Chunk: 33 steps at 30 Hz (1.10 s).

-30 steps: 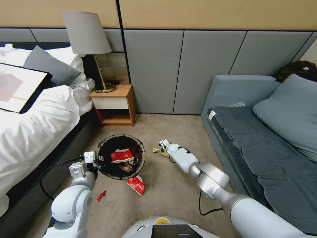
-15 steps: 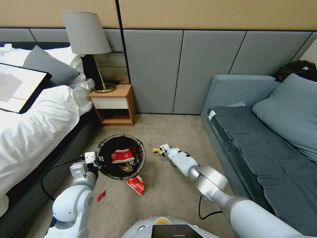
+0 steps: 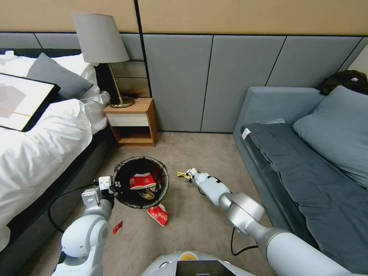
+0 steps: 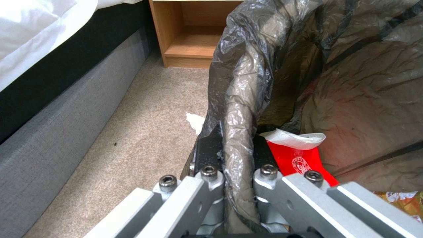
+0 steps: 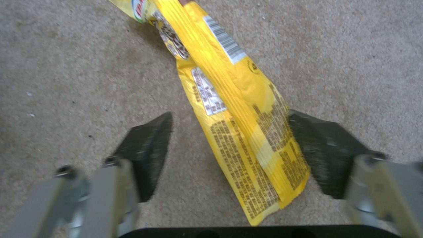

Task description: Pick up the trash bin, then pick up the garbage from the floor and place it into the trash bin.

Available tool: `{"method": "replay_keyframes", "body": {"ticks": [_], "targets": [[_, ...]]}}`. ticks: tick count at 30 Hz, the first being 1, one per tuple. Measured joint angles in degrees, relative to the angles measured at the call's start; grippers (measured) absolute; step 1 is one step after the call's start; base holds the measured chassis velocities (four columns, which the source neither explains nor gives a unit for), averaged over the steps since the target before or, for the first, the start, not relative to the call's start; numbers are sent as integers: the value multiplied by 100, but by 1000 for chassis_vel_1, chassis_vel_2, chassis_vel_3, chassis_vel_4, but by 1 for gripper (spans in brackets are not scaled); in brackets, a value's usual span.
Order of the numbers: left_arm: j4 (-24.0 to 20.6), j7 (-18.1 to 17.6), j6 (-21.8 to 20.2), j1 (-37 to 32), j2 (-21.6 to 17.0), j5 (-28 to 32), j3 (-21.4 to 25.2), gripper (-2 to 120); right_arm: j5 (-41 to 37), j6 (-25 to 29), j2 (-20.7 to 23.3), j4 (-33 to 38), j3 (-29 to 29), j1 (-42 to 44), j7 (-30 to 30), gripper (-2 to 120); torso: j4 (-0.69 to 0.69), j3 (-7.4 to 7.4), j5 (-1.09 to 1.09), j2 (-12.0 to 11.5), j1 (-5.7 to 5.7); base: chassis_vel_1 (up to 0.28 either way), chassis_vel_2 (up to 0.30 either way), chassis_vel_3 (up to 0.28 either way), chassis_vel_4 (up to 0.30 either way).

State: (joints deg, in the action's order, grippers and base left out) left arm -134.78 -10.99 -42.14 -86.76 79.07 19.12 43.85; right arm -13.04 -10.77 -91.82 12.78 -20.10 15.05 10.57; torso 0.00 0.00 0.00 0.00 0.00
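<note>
The robot is in the garbage-collecting step. The left pincer (image 3: 113,186) is pinching the bag-covered rim of the trash bin (image 3: 141,186), one finger outside and one inside, as the left wrist view shows; the bin is beside the bed (image 3: 38,153), in front of the nightstand (image 3: 132,122). Some wrappers are inside it, among them a red-and-white one (image 3: 142,180).

The right pincer (image 3: 188,177) is low over the carpet, just to the right of the bin, with its fingers (image 5: 145,148) spread on both sides of the yellow wrapper (image 5: 238,132). The wrapper lies flat on the floor between them (one finger seems to touch its edge, the other is apart).

The next move probably calls for pressing the fingers together on this thin wrapper, then lifting it toward the bin opening. A red-and-white wrapper (image 3: 158,214) and a small red scrap (image 3: 117,227) are on the floor near the bin.
</note>
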Motion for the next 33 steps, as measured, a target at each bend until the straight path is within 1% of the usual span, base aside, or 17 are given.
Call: {"method": "replay_keyframes", "body": {"ticks": [1, 2, 4, 5, 6, 7, 8, 10, 11, 12, 13, 14, 15, 33], "targets": [[0, 0, 0, 0, 1, -1, -3, 0, 0, -1, 16, -1, 4, -2, 9, 58, 0, 0, 0, 0, 0, 0, 0, 0, 0], [0, 0, 0, 0, 1, -1, -3, 0, 0, -1, 16, -1, 4, -2, 9, 58, 0, 0, 0, 0, 0, 0, 0, 0, 0], [0, 2, 0, 0, 4, -1, -5, 0, 0, -2, 37, -15, 7, -5, 33, 47, -1, 0, 0, 0, 0, 0, 0, 0, 0], [0, 2, 0, 0, 4, -1, -5, 0, 0, -2, 37, -15, 7, -5, 33, 47, -1, 0, 0, 0, 0, 0, 0, 0, 0], [0, 5, 0, -3, 7, -5, -6, 0, 6, -2, 44, -27, 9, -11, 46, 32, 0, 0, 0, 0, 0, 0, 0, 0, 0], [0, 5, 0, -4, 10, -7, -6, 0, 7, -2, 49, -27, 9, -13, 49, 26, 0, 0, 0, 0, 0, 0, 0, 0, 0], [0, 5, 0, -4, 10, -7, -6, 0, 7, -2, 49, -27, 9, -13, 49, 26, 0, 0, 0, 0, 0, 0, 0, 0, 0], [0, 7, 0, -3, 19, -13, -6, 0, 7, -2, 53, -27, 13, -14, 53, 16, -1, 0, 0, 0, 0, 0, 0, 0, 0], [0, 7, 0, -3, 19, -13, -6, 0, 7, -2, 53, -27, 13, -14, 53, 16, -1, 0, 0, 0, 0, 0, 0, 0, 0], [0, 7, 0, -2, 22, -15, -9, 0, 7, -4, 55, -25, 15, -13, 55, 13, 0, 0, 0, 0, 0, 0, 0, 0, 0], [0, 7, 0, -2, 21, -16, -12, 0, 8, -5, 59, -18, 16, -6, 55, 4, 0, 0, 0, 0, 0, 0, 0, 0, 0], [0, 7, 0, -2, 21, -16, -12, 0, 8, -5, 59, -18, 16, -6, 55, 4, 0, 0, 0, 0, 0, 0, 0, 0, 0], [0, 7, 0, -3, 22, -16, -13, 0, 13, -7, 62, -17, 16, 1, 56, 0, 0, 0, 0, 0, 0, 0, 0, 0, 0], [19, -1, 0, 5, -12, -11, -7, 0, 86, -11, 86, 26, 24, 80, 58, 0, -1, 0, 0, 0, 0, 0, 0, 0, 0]]}}
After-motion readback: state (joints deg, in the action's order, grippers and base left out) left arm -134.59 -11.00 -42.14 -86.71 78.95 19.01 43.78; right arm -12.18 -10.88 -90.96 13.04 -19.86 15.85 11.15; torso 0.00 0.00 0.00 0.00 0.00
